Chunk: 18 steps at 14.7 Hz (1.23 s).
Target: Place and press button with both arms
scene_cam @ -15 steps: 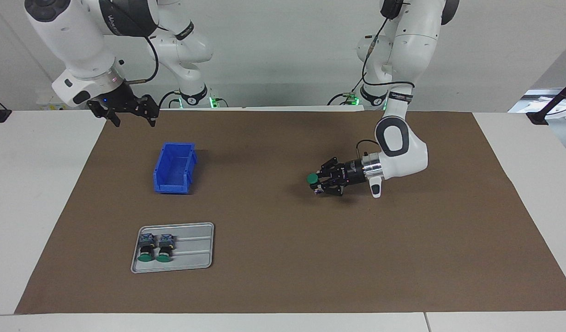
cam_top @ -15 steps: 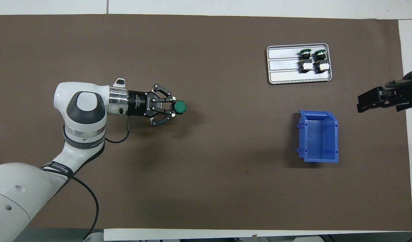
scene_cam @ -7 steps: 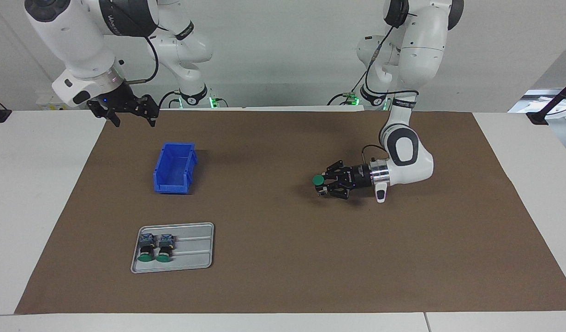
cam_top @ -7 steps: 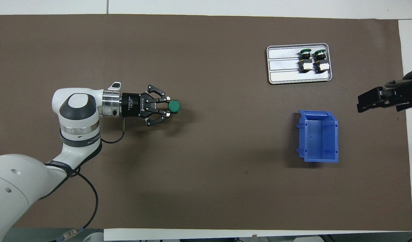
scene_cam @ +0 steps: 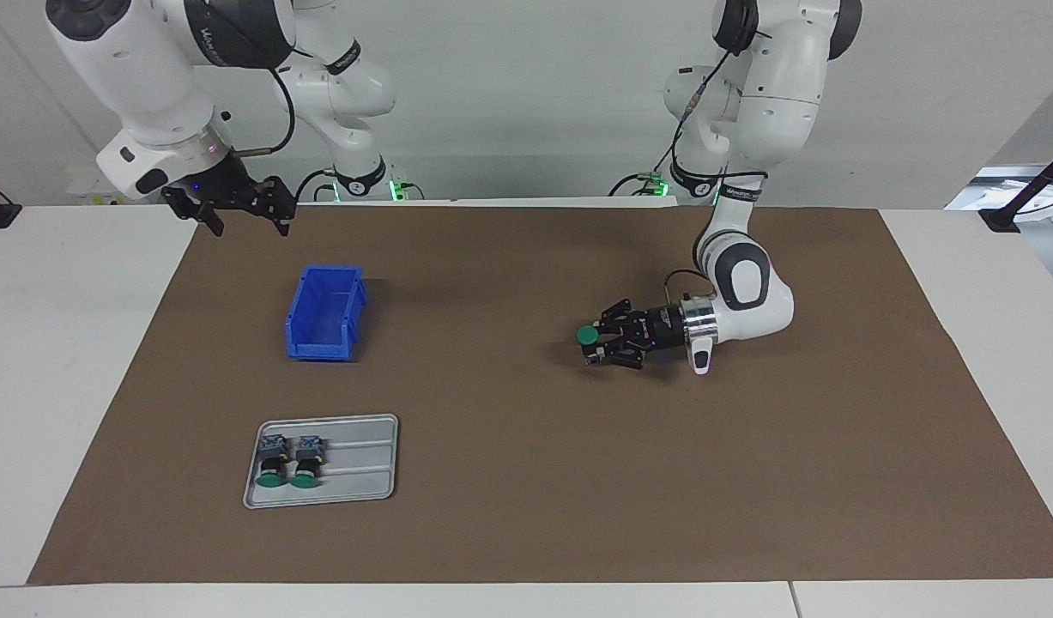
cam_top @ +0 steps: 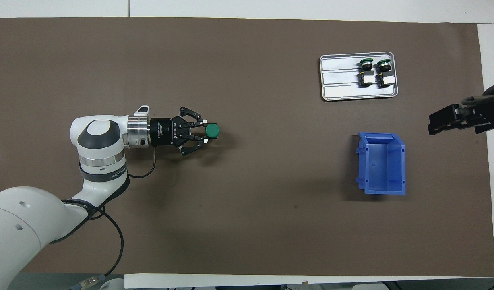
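left end effector [scene_cam: 596, 343] closed partway on a small push-button switch with a round flat green cap [scene_cam: 587, 335], gripping its dark body; wrist turned flat so the fingers point along the tabletop toward the right arm's end. held low over the brown paper mat [scene_cam: 526, 515], roughly mid-table but on the left arm's side. from the facing view i judge it just above the mat, not resting on it; contact is hard to call.

switch's long axis looks upright, cap on top, the fingers coming at it from the side. the cap sits just past the fingertips, toward the right arm's end.

right end effector [scene_cam: 245, 212] waits high over the mat's edge at its own end, near the robots, above and beside the blue plastic open bin [scene_cam: 324, 311]. fingers spread wide, nothing in them. well apart from the held switch, so the left arm is the one placed to set it down; the right would have to cross most of the mat to press the cap.

two more identical green-capped switches [scene_cam: 288, 461] lie on their sides in a grey metal tray [scene_cam: 363, 468], farther from the robots than the bin.

overhead view shows the cap [cam_top: 211, 130] as a full disc and hides the body; the right end effector [cam_top: 452, 119] is partly cut off at the frame edge. only the facing view gives height off the mat.
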Tool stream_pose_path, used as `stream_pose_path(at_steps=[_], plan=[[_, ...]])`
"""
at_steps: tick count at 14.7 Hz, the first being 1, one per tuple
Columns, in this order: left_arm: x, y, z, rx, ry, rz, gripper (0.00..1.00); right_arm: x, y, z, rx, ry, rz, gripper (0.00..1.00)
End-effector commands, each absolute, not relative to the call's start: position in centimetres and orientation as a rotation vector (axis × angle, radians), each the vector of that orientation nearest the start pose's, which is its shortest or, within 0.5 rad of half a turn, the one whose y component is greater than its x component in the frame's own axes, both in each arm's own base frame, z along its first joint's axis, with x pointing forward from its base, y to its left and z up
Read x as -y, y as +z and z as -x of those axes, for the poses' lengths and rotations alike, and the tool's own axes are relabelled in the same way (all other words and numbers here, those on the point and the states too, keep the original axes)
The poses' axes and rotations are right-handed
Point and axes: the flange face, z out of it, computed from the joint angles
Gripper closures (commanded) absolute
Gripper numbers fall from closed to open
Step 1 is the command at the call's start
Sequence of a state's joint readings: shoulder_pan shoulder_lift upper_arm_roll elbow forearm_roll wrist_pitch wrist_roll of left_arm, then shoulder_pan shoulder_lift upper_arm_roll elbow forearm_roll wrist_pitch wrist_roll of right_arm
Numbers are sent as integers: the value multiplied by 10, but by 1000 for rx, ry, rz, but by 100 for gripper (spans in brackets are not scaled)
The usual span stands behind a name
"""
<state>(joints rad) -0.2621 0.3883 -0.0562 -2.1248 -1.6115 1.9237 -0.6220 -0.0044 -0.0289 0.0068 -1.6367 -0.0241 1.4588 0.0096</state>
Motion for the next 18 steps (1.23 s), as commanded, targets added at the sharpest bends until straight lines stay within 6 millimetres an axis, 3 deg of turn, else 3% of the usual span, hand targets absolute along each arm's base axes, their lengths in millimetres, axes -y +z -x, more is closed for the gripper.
stream_pose_path(at_steps=[1, 8, 18], plan=[[250, 234, -499, -1311, -1098, -1462, 78, 3, 602, -524, 11, 235, 3151, 2], [247, 224, -491, -1316, -1077, -1468, 77, 3, 602, -524, 11, 235, 3151, 2], [256, 223, -487, -1317, -1070, -1493, 65, 3, 602, -524, 11, 235, 3151, 2]])
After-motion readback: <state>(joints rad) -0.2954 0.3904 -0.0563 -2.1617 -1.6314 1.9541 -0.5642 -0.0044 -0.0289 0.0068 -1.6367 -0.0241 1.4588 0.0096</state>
